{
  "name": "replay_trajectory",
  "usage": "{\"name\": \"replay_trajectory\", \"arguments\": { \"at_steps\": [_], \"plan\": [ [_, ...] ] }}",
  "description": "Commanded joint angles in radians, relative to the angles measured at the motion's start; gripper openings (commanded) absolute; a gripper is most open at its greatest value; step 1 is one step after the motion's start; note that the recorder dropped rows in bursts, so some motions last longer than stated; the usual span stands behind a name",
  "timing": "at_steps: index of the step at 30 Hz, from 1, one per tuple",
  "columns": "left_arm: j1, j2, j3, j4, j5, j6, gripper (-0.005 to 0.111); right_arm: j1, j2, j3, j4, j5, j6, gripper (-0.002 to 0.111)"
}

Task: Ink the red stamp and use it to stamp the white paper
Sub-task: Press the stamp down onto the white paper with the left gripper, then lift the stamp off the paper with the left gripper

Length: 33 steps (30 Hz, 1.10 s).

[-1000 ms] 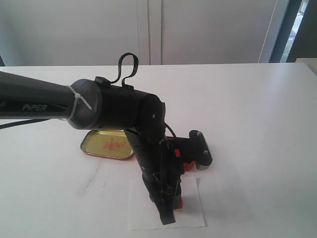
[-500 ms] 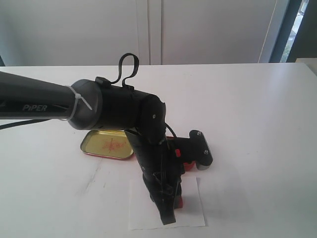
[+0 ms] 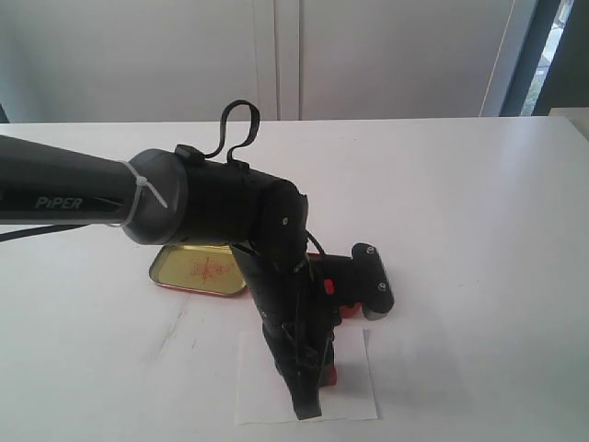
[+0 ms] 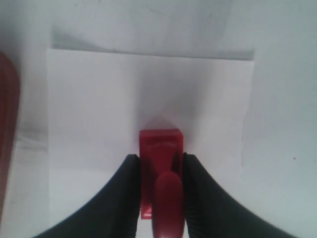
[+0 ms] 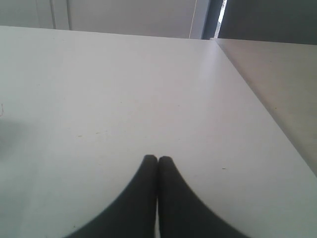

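My left gripper (image 4: 159, 159) is shut on the red stamp (image 4: 159, 148); its black fingers (image 4: 130, 171) clamp the square base on both sides, with the round knob between them. The stamp is over the middle of the white paper (image 4: 109, 104), at or just above its surface; I cannot tell whether they touch. In the exterior view the left arm reaches down from the left, its gripper (image 3: 310, 391) over the paper (image 3: 354, 391) at the near table edge, with a bit of the stamp (image 3: 329, 373) showing. My right gripper (image 5: 158, 159) is shut on nothing above bare table.
The shallow gold lid (image 3: 198, 269) lies behind the paper to the left. The red ink tin (image 3: 352, 308) sits just behind the paper, mostly hidden by the arm; its rim (image 4: 7, 129) shows in the left wrist view. A table edge (image 5: 257, 104) runs beside my right gripper.
The left arm and the held stamp have barely moved over the paper. The lid and tin have not moved.
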Motion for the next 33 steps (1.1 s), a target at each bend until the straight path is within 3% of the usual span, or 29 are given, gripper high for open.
{"name": "replay_trajectory", "arguments": {
  "at_steps": [1, 33],
  "plan": [
    [0.002, -0.001, 0.027, 0.078, 0.054, -0.005, 0.0, -0.003, -0.006, 0.006, -0.008, -0.014, 0.0, 0.0],
    [0.004, -0.061, -0.122, 0.09, 0.213, -0.018, 0.0, -0.003, -0.006, 0.006, -0.008, -0.014, 0.0, 0.0]
  ]
}}
